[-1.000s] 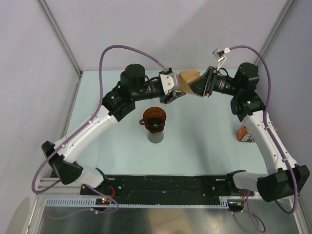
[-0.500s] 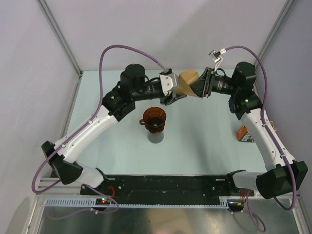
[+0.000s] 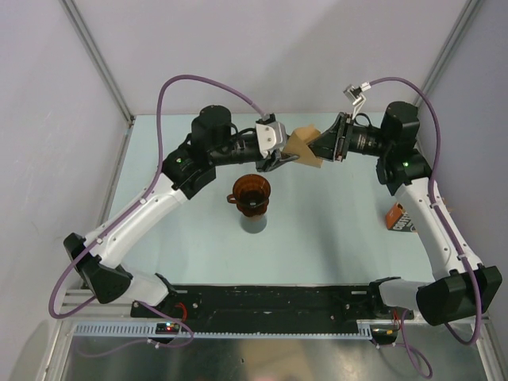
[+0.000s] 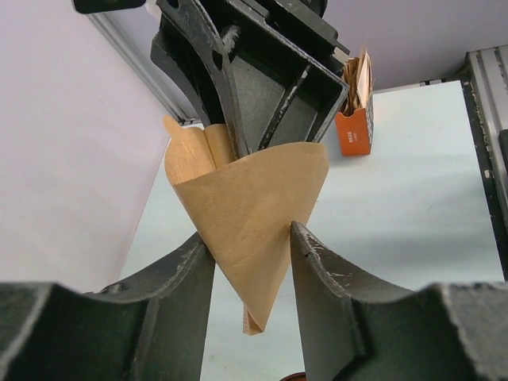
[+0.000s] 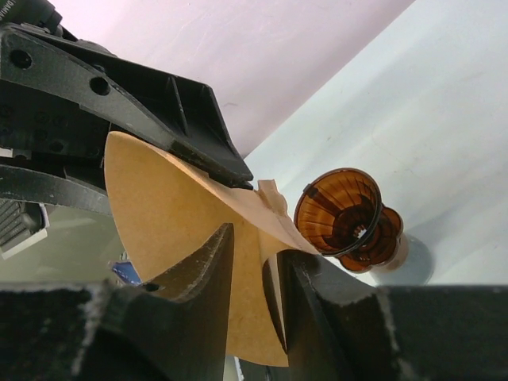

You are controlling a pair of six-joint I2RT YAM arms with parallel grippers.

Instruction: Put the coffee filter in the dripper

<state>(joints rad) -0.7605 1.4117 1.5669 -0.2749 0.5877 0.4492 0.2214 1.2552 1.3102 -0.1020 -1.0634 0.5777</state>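
Observation:
The tan paper coffee filter hangs in the air between my two grippers, above and to the right of the dripper. The dripper is dark reddish-brown and stands on a grey beaker. In the left wrist view the filter is an open cone, point down. My left gripper presses on both sides of its lower part. My right gripper is closing on the filter's rim wall. The dripper shows empty beyond it.
An orange-brown printed box stands at the table's right edge, also in the left wrist view. Metal frame posts stand at the back corners. Pale walls close in the back and sides.
The filter has come slightly down and left, towards the dripper. The right gripper has tilted down with it, and the left arm has drawn back a little to the left.

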